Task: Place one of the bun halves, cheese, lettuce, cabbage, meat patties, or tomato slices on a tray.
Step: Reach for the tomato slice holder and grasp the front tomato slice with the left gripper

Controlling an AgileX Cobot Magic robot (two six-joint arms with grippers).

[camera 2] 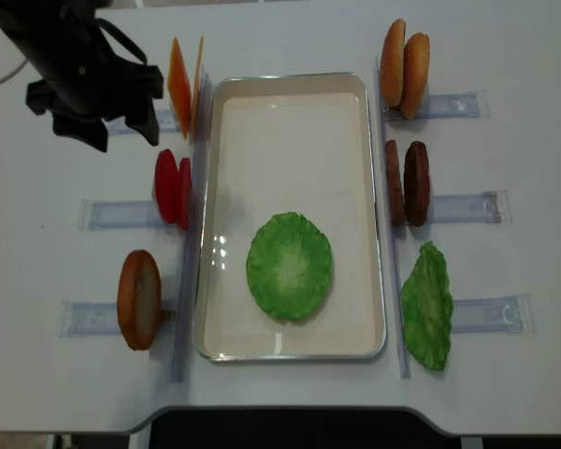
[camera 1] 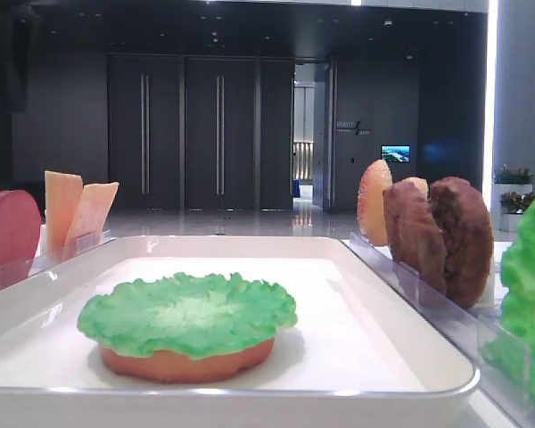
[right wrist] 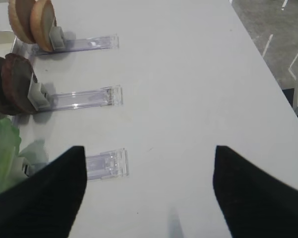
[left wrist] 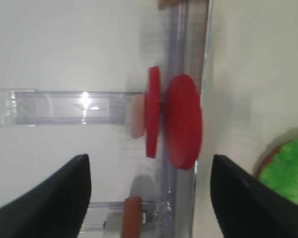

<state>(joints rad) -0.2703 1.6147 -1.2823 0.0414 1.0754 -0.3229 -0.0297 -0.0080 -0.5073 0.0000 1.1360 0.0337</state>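
The white tray (camera 2: pixel 290 79) holds a green lettuce (camera 2: pixel 289 267) leaf lying on a bun half (camera 1: pixel 187 361). Left of the tray stand cheese (camera 2: pixel 182 84), tomato slices (camera 2: pixel 173 187) and a bun half (camera 2: pixel 138 299). To its right stand bun halves (camera 2: pixel 404 56), meat patties (camera 2: pixel 407 182) and another lettuce (camera 2: pixel 426 304). My left gripper (camera 2: pixel 123 136) hovers open left of the cheese; in the left wrist view the left gripper (left wrist: pixel 149 173) faces the tomato slices (left wrist: pixel 174 119), holding nothing. The right gripper (right wrist: pixel 149 151) is open over bare table. Cabbage is out of view.
Clear plastic holder strips (camera 2: pixel 117 213) run outward from both long sides of the tray and carry the upright pieces. Right of the patties (right wrist: pixel 12 84), the strips (right wrist: pixel 84 99) lie on the white table, whose edge (right wrist: pixel 268 64) runs at the far right.
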